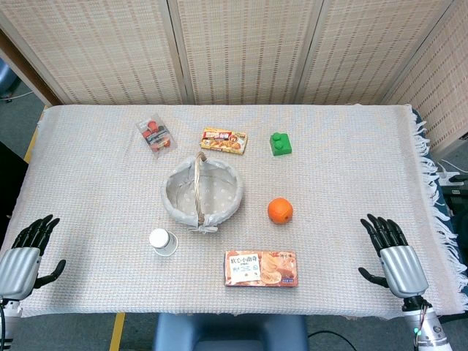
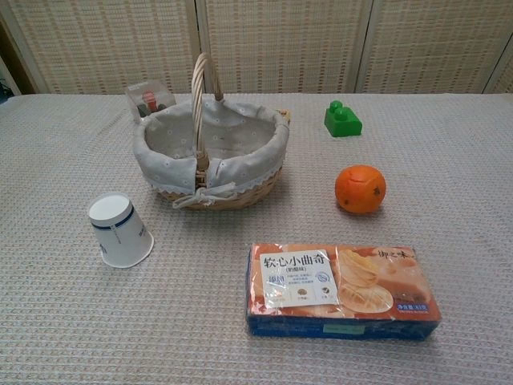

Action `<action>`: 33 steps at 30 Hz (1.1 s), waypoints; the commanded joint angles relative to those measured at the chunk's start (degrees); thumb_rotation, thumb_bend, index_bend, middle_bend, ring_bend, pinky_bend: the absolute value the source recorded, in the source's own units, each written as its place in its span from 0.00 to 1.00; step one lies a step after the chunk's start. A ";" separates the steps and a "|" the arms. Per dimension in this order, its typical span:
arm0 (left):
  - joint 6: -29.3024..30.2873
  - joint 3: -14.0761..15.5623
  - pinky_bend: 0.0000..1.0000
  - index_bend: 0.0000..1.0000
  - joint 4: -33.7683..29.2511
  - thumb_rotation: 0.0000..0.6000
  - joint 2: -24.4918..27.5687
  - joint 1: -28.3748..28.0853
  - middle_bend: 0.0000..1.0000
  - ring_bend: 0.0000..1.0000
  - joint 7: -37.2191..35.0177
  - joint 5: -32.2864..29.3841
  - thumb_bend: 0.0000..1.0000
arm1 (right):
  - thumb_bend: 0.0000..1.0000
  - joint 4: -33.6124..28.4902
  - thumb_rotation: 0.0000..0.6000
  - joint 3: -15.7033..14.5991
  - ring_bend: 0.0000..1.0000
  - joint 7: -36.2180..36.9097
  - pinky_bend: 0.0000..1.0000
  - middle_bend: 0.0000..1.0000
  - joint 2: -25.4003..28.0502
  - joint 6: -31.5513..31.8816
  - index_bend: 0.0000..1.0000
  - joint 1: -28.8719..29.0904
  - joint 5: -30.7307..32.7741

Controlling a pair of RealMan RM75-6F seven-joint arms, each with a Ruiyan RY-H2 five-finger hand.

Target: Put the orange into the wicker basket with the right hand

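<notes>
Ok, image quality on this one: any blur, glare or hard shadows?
Head view: sharp, evenly lit, soft shadow under the orange. Chest view: also sharp, faint sheen on the biscuit pack, soft shadows beside the wicker basket and paper cup.

worktop (image 1: 351, 146) covered in a pale woven cloth, wicker basket (image 1: 202, 193) around the middle, orange (image 1: 279, 210) just to its right, upside-down paper cup (image 1: 163, 241) front left, biscuit pack (image 1: 260, 268) up front, green block (image 1: 281, 143), snack box (image 1: 224, 140) and small red packet (image 1: 156, 135) along the back
</notes>
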 commanded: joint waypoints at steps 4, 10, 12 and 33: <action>0.27 -0.03 0.10 0.00 -0.03 1.00 -0.03 0.08 0.00 0.00 0.03 0.11 0.34 | 0.04 -1.53 1.00 0.21 0.00 -0.27 0.06 0.00 0.90 -0.37 0.00 0.09 0.51; 0.14 -0.04 0.11 0.00 0.06 1.00 -0.02 0.13 0.00 0.00 -0.41 -0.13 0.34 | 0.02 -5.30 1.00 2.67 0.00 -2.99 0.06 0.00 2.18 -3.64 0.00 2.31 3.87; -0.24 -0.04 0.11 0.00 -0.03 1.00 0.04 0.01 0.00 0.00 -0.56 -0.34 0.34 | 0.01 -6.76 1.00 4.07 0.00 -5.59 0.06 0.00 2.46 -6.08 0.00 3.87 6.24; -3.12 0.22 0.10 0.00 -0.62 1.00 1.46 -0.57 0.00 0.00 -3.20 -2.04 0.34 | 0.01 -5.01 1.00 17.44 0.00 -38.53 0.06 0.00 -18.83 -22.40 0.00 32.20 53.89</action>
